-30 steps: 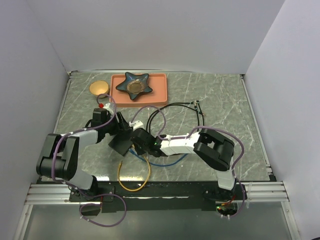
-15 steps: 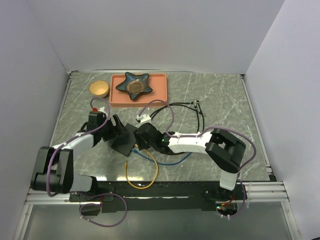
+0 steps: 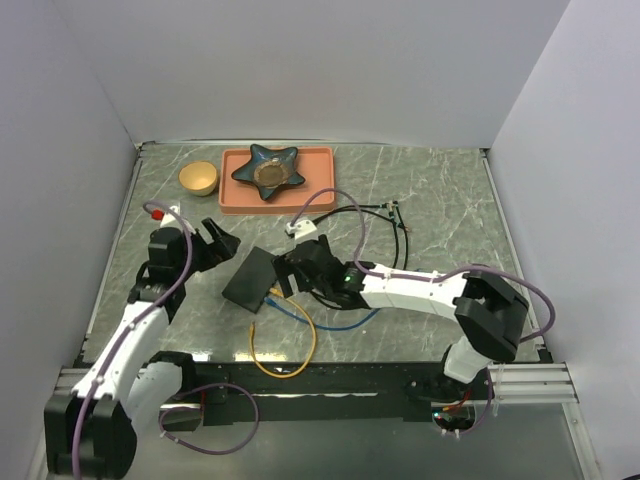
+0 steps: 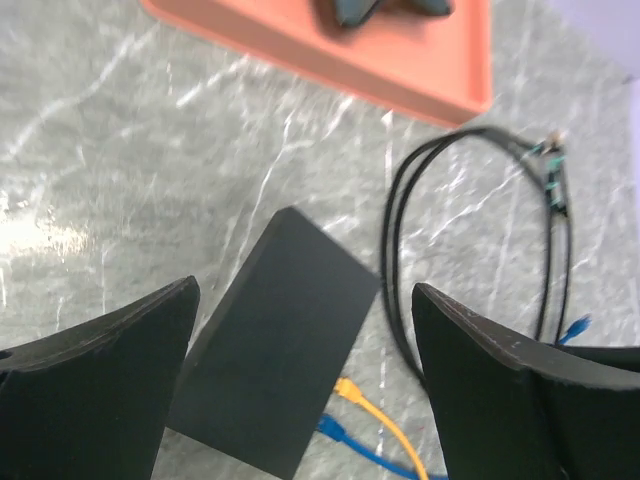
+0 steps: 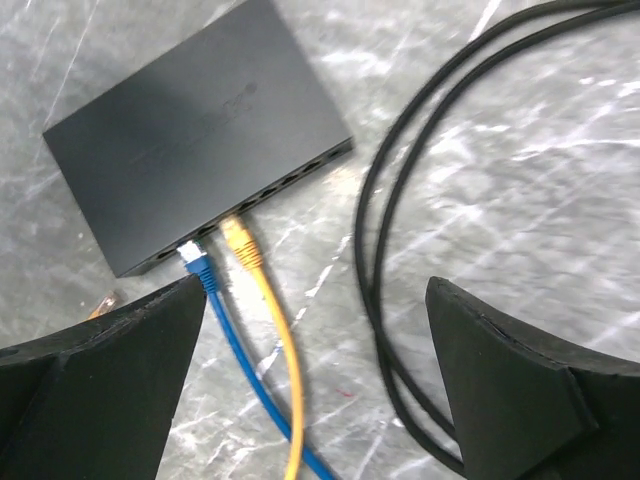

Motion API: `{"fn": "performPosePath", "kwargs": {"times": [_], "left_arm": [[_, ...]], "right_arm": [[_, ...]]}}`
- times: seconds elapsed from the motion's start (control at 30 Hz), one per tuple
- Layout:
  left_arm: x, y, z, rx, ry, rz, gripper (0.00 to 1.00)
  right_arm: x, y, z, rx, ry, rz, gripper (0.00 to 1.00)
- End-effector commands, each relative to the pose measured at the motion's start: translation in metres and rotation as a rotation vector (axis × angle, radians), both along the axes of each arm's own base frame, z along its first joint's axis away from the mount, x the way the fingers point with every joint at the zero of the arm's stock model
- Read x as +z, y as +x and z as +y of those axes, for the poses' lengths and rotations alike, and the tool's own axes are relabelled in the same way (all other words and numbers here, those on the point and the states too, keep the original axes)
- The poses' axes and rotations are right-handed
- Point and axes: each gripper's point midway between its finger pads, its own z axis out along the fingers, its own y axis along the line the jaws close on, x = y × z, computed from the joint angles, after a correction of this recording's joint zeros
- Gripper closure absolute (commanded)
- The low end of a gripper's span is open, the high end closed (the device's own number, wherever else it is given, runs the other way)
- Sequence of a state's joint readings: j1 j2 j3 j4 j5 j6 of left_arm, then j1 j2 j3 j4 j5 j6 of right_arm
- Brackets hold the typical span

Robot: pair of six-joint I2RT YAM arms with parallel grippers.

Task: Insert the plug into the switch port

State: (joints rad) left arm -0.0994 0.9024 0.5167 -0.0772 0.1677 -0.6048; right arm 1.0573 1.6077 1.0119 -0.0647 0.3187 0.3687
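The switch port (image 3: 249,279) is a flat black box lying aslant on the marble table, its socket row (image 5: 270,190) facing the right arm. A yellow plug (image 5: 240,242) and a blue plug (image 5: 194,257) both sit with their tips in sockets; their cables trail toward the near edge. My right gripper (image 5: 316,290) hovers open just behind the plugs, holding nothing. Left of the box, my left gripper (image 4: 305,300) stands open and looks down on the box top (image 4: 268,372), apart from it. From above, the left gripper (image 3: 222,243) and the right gripper (image 3: 286,273) flank the box.
An orange-pink tray (image 3: 318,190) with a dark star-shaped dish (image 3: 268,168) lies at the back, a wooden bowl (image 3: 198,177) to its left. A black cable loop (image 3: 372,232) and a white connector (image 3: 300,228) lie right of the box. The yellow cable (image 3: 280,355) loops toward the near edge.
Both grippers have opened. The right one was shut at the box's socket side and now stands wide. The left arm has drawn back to the left, away from the box.
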Motion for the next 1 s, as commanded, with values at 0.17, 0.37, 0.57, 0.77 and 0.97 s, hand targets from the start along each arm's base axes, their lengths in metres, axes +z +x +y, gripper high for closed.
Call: {"fn": "performPosePath", "kwargs": {"times": [0.17,0.37,0.57,0.77,0.97], "left_arm": [[0.055,-0.015,0.02,0.129,-0.034,-0.193,0.04],[0.078,-0.025,0.028,0.182,-0.063,-0.274,0.02],[0.075,-0.024,0.027,0.174,-0.053,-0.248,0.02],[0.068,-0.02,0.022,0.146,-0.045,-0.215,0.02],[0.058,-0.016,0.011,0.083,-0.046,-0.18,0.02]], "right_arm": [[0.015,0.017,-0.051,-0.114,-0.014,-0.051,0.01],[0.014,0.016,-0.059,-0.121,-0.005,-0.048,0.03],[-0.008,0.015,-0.051,-0.095,-0.047,0.001,0.04],[-0.032,0.015,-0.039,-0.067,-0.091,0.056,0.05],[-0.048,0.014,-0.025,-0.042,-0.141,0.074,0.08]]}}
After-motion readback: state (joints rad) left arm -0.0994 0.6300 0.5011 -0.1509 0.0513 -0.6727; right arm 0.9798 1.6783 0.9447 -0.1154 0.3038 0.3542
